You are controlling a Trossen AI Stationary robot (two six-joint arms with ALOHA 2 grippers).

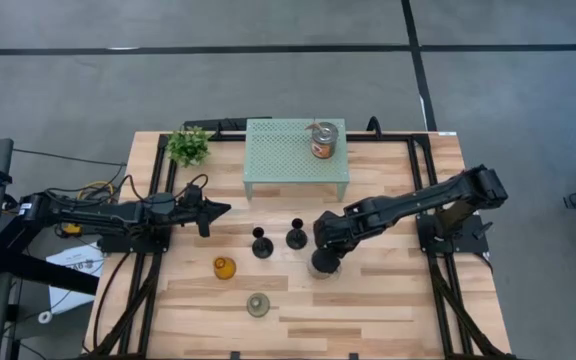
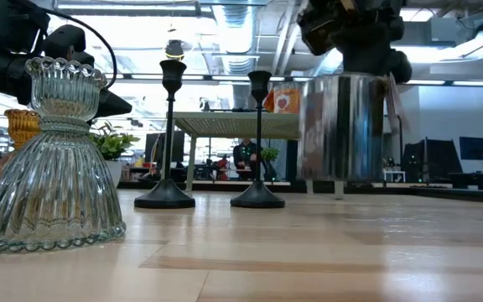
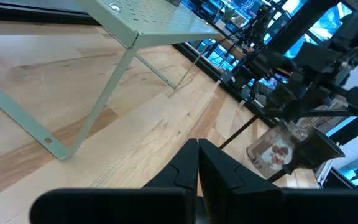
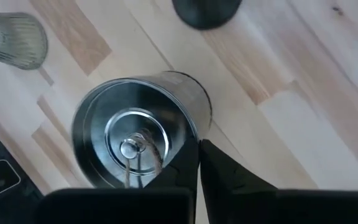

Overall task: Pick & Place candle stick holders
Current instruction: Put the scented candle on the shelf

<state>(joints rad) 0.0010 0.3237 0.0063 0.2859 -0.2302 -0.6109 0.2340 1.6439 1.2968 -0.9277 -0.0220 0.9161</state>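
Right gripper clamped on rim of silvery cylindrical jar-like holder, hanging just off wooden table in low view. Two slim black stemmed holders just beside, toward left arm. Amber glass holder and pale ribbed clear-green glass holder farther off, untouched. Second jar-like holder already on pale green perforated metal stand beyond. Judged: one placed, one in hand, four left. Left gripper idle well apart, fingers together, empty.
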